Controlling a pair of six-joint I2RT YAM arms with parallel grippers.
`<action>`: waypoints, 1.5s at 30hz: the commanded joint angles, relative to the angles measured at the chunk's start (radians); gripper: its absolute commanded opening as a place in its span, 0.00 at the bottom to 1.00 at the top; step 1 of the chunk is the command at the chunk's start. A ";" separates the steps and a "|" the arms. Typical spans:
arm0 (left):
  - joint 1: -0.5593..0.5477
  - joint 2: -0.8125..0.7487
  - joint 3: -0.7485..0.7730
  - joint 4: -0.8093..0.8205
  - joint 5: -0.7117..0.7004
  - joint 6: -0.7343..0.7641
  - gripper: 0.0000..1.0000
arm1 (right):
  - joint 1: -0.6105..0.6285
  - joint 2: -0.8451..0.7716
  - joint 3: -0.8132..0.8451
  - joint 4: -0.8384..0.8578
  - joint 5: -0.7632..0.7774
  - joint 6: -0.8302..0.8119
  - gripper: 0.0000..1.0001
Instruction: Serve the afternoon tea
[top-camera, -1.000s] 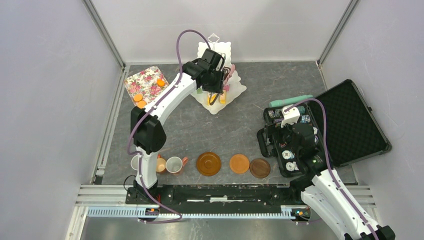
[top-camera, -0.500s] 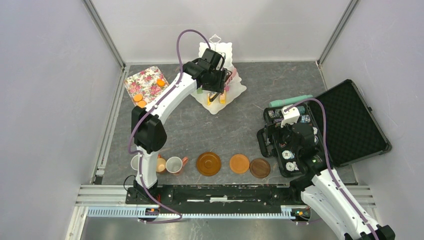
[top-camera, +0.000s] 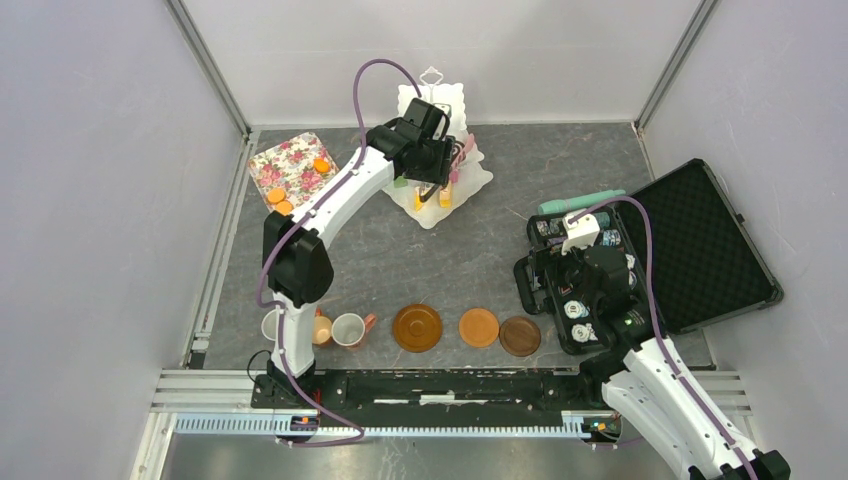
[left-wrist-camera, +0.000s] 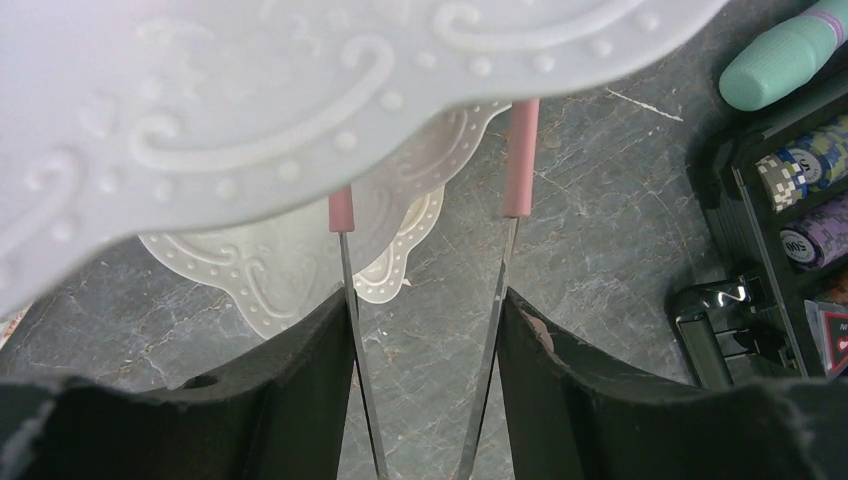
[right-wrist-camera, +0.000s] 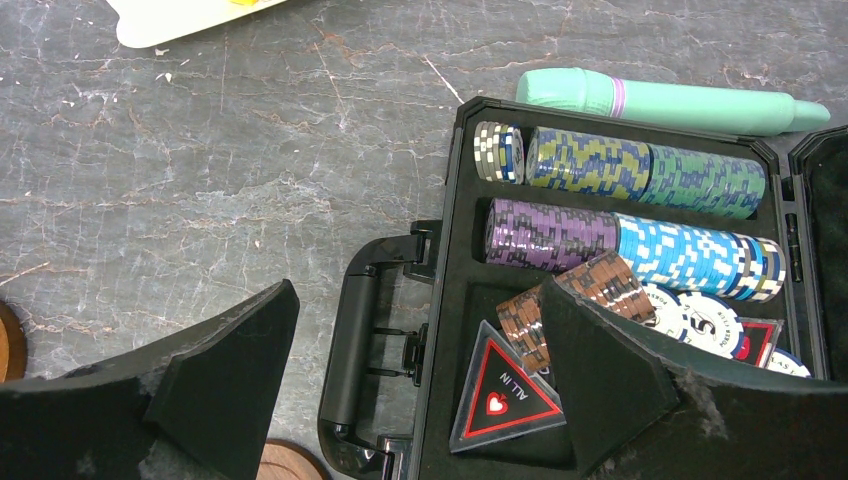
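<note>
The white scalloped stand (top-camera: 478, 180) is at the back centre, with small cakes (top-camera: 445, 195) on its bottom tier. My left gripper (top-camera: 445, 165) hangs over it, part open around metal tongs (left-wrist-camera: 505, 250). Their pink tips (left-wrist-camera: 520, 160) run under a tier (left-wrist-camera: 250, 110), so anything between them is hidden. My black fingers (left-wrist-camera: 300, 370) press both tong arms. Three mugs (top-camera: 348, 328) stand at the front left, beside three brown-orange saucers (top-camera: 417, 327). My right gripper (right-wrist-camera: 418, 300) is open over the case handle (right-wrist-camera: 350, 340), holding nothing.
The open black case of poker chips (top-camera: 700, 250) lies on the right, with a mint tube (right-wrist-camera: 670, 100) behind it. A floral tray (top-camera: 290, 170) with orange cakes (top-camera: 320, 165) sits at the back left. Grey walls close in the table.
The left gripper has shifted very slightly over the stand with the tongs. The right arm, mugs and saucers have not moved.
</note>
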 joint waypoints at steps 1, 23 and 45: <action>0.002 -0.076 -0.032 0.087 -0.008 0.052 0.59 | 0.005 0.001 0.002 0.021 0.005 0.004 0.98; -0.004 -0.213 -0.150 0.161 -0.015 0.035 0.54 | 0.006 0.009 0.001 0.023 0.001 0.009 0.98; -0.008 -0.218 -0.140 0.205 -0.044 0.037 0.59 | 0.006 0.011 0.001 0.023 0.002 0.009 0.98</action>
